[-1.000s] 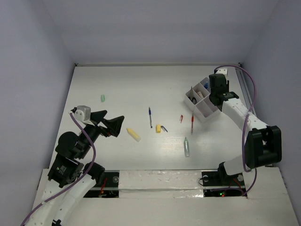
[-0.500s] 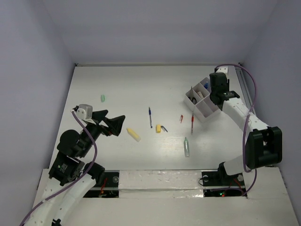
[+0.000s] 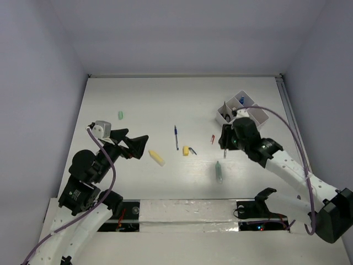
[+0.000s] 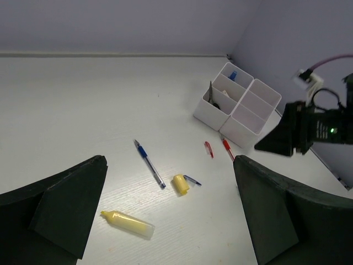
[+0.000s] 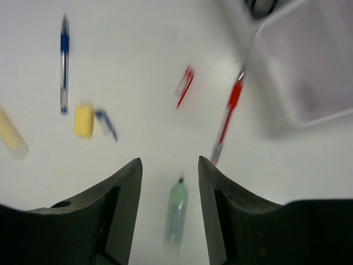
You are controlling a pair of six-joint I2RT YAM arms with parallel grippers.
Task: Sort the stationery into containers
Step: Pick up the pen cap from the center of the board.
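Observation:
The white divided container (image 3: 255, 115) stands at the back right, with black-handled scissors (image 4: 212, 96) and a small blue item (image 4: 232, 75) in its compartments. On the table lie a blue pen (image 3: 176, 137), a yellow cap (image 3: 186, 150), a red cap (image 3: 212, 139), a red pen (image 5: 227, 118), a green marker (image 3: 219, 172), a yellow highlighter (image 3: 156, 158) and a small green cap (image 3: 120, 115). My right gripper (image 3: 225, 139) hovers open and empty over the red pen, and the green marker (image 5: 176, 212) shows beneath its fingers. My left gripper (image 3: 137, 138) is wide open, left of the highlighter.
A small blue clip (image 3: 192, 150) lies beside the yellow cap. The side walls enclose the white table on three sides. A cable runs along the right arm (image 3: 287, 165). Both arm bases sit at the near edge.
My right arm has swung away from above the container to the middle of the table, over the red pen, its jaws spreading wider. The left arm has barely shifted.

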